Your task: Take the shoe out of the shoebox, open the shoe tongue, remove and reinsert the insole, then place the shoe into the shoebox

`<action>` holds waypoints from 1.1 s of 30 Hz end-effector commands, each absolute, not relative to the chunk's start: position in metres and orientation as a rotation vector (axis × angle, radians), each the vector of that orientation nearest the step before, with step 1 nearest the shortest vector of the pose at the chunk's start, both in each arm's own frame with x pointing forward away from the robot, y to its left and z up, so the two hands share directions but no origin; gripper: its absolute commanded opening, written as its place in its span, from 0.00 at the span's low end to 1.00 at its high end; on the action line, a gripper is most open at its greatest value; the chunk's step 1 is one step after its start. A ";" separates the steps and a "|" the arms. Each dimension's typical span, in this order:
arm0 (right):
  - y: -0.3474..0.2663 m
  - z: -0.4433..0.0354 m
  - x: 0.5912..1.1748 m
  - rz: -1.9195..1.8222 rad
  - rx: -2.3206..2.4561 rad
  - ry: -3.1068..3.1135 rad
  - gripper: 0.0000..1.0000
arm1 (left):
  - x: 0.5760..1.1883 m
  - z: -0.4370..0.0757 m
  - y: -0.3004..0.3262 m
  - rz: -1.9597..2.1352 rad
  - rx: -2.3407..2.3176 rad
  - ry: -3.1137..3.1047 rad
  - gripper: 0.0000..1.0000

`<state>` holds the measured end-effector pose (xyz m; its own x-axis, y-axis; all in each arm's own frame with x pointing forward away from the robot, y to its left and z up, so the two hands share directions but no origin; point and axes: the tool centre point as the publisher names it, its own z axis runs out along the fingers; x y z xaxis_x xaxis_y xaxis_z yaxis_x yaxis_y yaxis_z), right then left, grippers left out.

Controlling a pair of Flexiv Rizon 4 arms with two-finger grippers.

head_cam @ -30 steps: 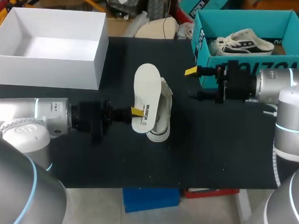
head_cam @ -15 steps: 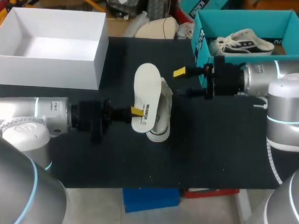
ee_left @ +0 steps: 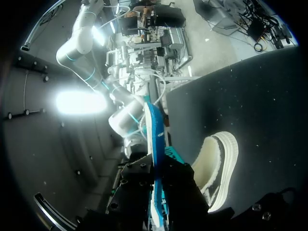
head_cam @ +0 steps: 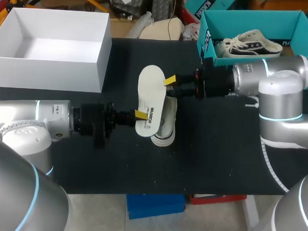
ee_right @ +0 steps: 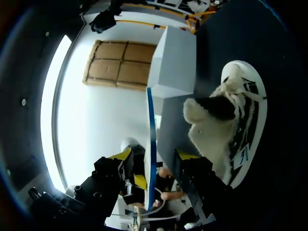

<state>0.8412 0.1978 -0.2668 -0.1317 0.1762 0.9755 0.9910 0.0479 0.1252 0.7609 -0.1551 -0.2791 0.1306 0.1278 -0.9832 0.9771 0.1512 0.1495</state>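
The insole-handling step is judged to be in hand: the insole is out of the shoe and reinsertion is not yet done.

The insole is held flat above the table by the left gripper, whose fingers are clamped on it near one end. In the left wrist view the insole is seen edge-on between those fingers, with the shoe standing upright just beside it. The shoe rests on the table directly beside the insole, well apart from both the white box and the teal shoebox, in which another shoe lies.

The right gripper is placed at the insole's far end. In the right wrist view its fingers are spread wide, one on each side of the insole's edge, and no contact is seen. The shoe is seen beside and ahead of it, opening towards the camera.

The next move is judged to call for the right fingers to be brought together on the insole, so that it is supported at both ends or passed over before being steered into the shoe's opening. The thin insole is likely to flex if gripped off-centre.

Against the frame of one second ago, the right arm is found advanced from beside the teal shoebox to the insole. The left arm, insole and shoe are found unchanged.
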 end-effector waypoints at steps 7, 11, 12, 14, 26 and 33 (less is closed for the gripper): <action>0.220 -0.276 0.843 -1.163 -1.238 -1.454 0.48 | 0.760 -0.279 -0.156 -0.922 1.236 1.261 0.00; 0.226 -0.277 0.842 -1.163 -1.231 -1.450 0.47 | 0.760 -0.279 -0.156 -0.922 1.236 1.261 0.00; 0.227 -0.277 0.842 -1.163 -1.230 -1.450 0.46 | 0.760 -0.279 -0.156 -0.922 1.236 1.261 0.00; 0.229 -0.278 0.842 -1.161 -1.225 -1.450 0.44 | 0.760 -0.279 -0.156 -0.922 1.236 1.261 0.00; 0.231 -0.278 0.842 -1.142 -1.227 -1.459 0.00 | 0.760 -0.279 -0.156 -0.922 1.236 1.261 0.00; 0.231 -0.278 0.842 -1.142 -1.227 -1.459 0.00 | 0.758 -0.277 -0.152 -0.863 1.277 1.281 0.39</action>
<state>0.8408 0.2305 -0.2769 -0.1173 0.1734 0.9778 0.9908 0.0872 0.1034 0.7617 -0.1542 -0.2793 0.1514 0.1363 -0.9790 0.9742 0.1472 0.1711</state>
